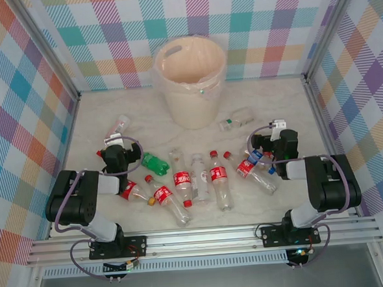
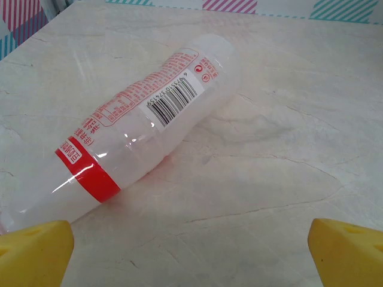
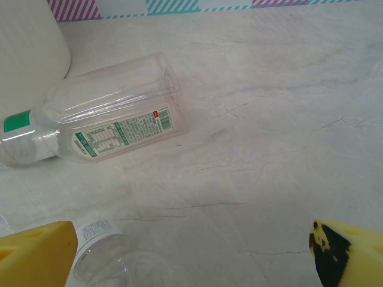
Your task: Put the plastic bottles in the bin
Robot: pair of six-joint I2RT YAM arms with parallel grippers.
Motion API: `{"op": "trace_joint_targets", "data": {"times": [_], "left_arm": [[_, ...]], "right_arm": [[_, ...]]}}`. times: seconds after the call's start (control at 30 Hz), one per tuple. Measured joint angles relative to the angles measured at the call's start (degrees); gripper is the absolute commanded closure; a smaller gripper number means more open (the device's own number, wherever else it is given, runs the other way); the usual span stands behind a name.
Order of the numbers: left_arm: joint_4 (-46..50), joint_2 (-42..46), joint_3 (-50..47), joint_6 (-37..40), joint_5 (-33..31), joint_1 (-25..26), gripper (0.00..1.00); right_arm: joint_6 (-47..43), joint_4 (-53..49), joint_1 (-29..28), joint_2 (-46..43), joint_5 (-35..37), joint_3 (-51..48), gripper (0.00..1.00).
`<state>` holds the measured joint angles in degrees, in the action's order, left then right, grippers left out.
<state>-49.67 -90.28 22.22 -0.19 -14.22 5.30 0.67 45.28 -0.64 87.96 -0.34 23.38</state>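
Near-left part of cream marble-look table (image 1: pixel 293 105): left gripper (image 1: pixel 121 146), yellow fingertips (image 2: pixel 36 254) wide apart, nothing betw. them. Just ahead, twd far-left corner: clear plastic bottle w/ red-and-white label (image 2: pixel 143 125), lying on its side, not touched.

Near-right part: right gripper (image 1: pixel 274 138), jaws likewise spread, empty. Close by one fingertip: clear bottle end w/ printed code (image 3: pixel 99 254), lying flat; contact can't be told. Further out, twd far edge: clear plastic bottle w/ green-and-white label (image 3: pixel 114 122), on its side, near bin's base.

Betw. the two arms, across near half of table:
- dark green bottle (image 1: pixel 155 162)
- pale-labelled clear bottle (image 1: pixel 198 172)
- approx. five red-labelled, red-capped bottles (image 1: pixel 182 183)
- blue-labelled bottle (image 1: pixel 256 159), close to right gripper

All lying down, several touching or overlapping.

Far edge, centre: large round cream plastic bin (image 1: pixel 192 107), upright, clear liner over rim, handle cut-out near rim. All bottles listed lie on table, outside bin.
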Motion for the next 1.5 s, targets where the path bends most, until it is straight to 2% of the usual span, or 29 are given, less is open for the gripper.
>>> {"op": "trace_joint_targets", "data": {"times": [1.1, 1.23, 1.3, 1.5], "left_arm": [[0.22, 0.02, 0.07, 0.0, -0.04, -0.02, 0.0], [4.44, 0.85, 1.53, 0.0, -2.58, 0.59, 0.0], [9.73, 1.92, 4.35, 0.04, -4.68, 1.7, 0.0], [22.01, 8.15, 13.38, 0.66, -7.96, 4.07, 0.0]], "right_arm": [[0.0, -0.24, 0.0, -0.02, 0.02, 0.02, 0.01], [0.02, -7.06, 0.0, -0.63, 0.0, 3.08, 0.01], [-0.02, -12.24, 0.0, -1.77, -0.24, 6.25, 0.01], [0.22, -22.16, 0.0, -10.47, -0.55, 10.12, 0.01]]}}
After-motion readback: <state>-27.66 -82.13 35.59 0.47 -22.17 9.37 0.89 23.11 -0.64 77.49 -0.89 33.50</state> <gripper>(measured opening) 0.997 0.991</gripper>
